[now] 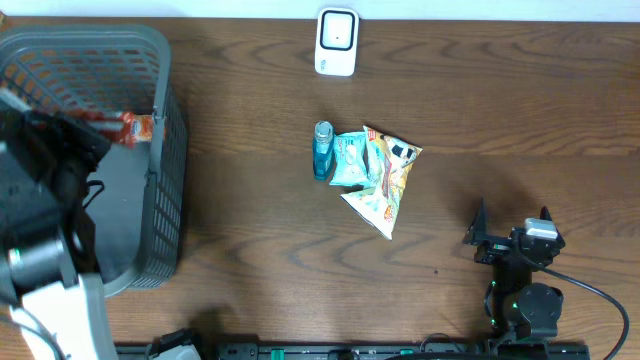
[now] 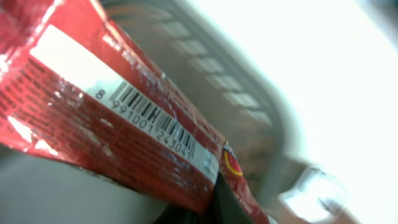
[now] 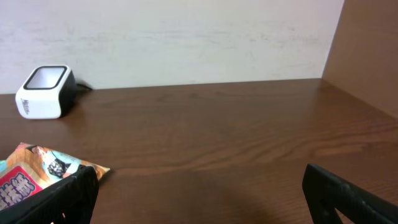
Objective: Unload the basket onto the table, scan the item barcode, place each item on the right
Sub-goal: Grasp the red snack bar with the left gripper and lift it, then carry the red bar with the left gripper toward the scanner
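Two robot arms sit at a wide brown wooden table (image 1: 500, 100), seen from above. A large grey slatted basket (image 1: 165, 200) fills the table's left end. The left gripper (image 1: 98, 132) hangs over the basket with its claw clamped on a long red packet (image 1: 135, 127), which reaches to the inner side of the basket's right rim. At the lower right, the right gripper (image 1: 512, 215) has its claw wide apart and holds nothing.

In the middle of the table is a small pile, with a yellow snack bag (image 1: 390, 180) on the right. A teal pouch (image 1: 352, 160) touches the bag, and a small teal bottle (image 1: 322, 150) lies just beside the pouch. A white scanner (image 1: 336, 42) stands at the far edge, well apart from the packet.

Close up in the left wrist view, the packet's barcode (image 2: 155, 121) faces the camera on a white strip. The blurred grey shape behind it is probably the basket wall.
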Action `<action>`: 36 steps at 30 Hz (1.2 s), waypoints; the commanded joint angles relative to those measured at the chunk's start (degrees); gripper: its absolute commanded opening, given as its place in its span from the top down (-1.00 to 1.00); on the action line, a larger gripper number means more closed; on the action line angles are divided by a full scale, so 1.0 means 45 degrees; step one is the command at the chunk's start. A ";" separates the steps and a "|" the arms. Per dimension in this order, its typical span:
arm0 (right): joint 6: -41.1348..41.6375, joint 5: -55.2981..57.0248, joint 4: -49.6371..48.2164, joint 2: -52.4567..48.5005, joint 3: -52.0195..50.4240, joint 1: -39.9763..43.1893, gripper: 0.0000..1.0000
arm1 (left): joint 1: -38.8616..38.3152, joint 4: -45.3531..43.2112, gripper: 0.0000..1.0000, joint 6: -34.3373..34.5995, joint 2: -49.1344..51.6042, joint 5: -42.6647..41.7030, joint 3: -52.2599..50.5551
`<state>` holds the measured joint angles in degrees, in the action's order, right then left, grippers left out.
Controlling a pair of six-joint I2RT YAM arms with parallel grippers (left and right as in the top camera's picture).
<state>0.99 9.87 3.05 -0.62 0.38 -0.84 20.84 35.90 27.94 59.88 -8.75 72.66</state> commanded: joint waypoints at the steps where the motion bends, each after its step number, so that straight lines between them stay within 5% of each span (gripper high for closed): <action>1: -0.0097 0.0010 0.0039 0.0068 -0.0015 0.0097 -0.99 | -0.1054 -0.0767 0.85 -0.1588 -0.0840 -0.5110 0.0131; 7: -0.0097 0.0010 0.0044 0.0068 -0.0015 0.0097 -0.98 | -0.4260 0.0393 0.86 -0.4065 -0.0928 -0.5479 -0.0058; 13: -0.0097 0.0010 0.0039 0.0068 -0.0015 0.0097 -0.99 | -0.7839 0.0782 0.85 -0.4070 0.0282 -0.3070 -0.1724; 21: -0.0097 0.0010 0.0039 0.0068 -0.0015 0.0097 -0.98 | -1.1312 -0.1763 0.86 0.0024 0.3677 0.0437 -0.3468; 26: -0.0097 0.0010 0.0039 0.0068 -0.0015 0.0097 -0.99 | -1.2288 -0.2535 0.85 0.6193 0.6023 0.3118 -0.3468; 30: -0.0097 0.0010 0.0039 0.0068 -0.0015 0.0097 -0.99 | -1.2585 -0.2540 0.86 0.9734 0.7417 0.3293 -0.3468; 36: -0.0097 0.0010 0.0039 0.0068 -0.0015 0.0097 -0.98 | -1.3226 -0.2817 0.74 0.9908 0.7596 0.3633 -0.3415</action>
<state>0.99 9.85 3.07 -0.62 0.38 -0.84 -37.15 23.68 67.51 95.18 4.10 56.75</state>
